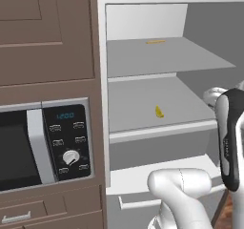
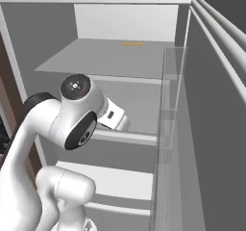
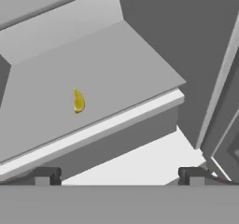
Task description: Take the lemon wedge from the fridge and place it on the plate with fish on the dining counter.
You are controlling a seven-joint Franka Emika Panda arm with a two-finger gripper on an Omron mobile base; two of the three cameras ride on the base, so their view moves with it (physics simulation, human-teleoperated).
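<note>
We see the lemon wedge (image 3: pixel 78 101) left of centre on a fridge (image 1: pixel 143 99) shelf. The gripper (image 3: pixel 119 176) at bottom stands wide open, holding nothing.

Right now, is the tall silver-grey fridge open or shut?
Open: the fridge's light grey shelves are exposed, a tiny yellow lemon wedge lying on one.

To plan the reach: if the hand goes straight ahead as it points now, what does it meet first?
Probably the fridge shelf where the lemon wedge lies; the open hand aims right of the wedge. Depth is unclear.
</note>
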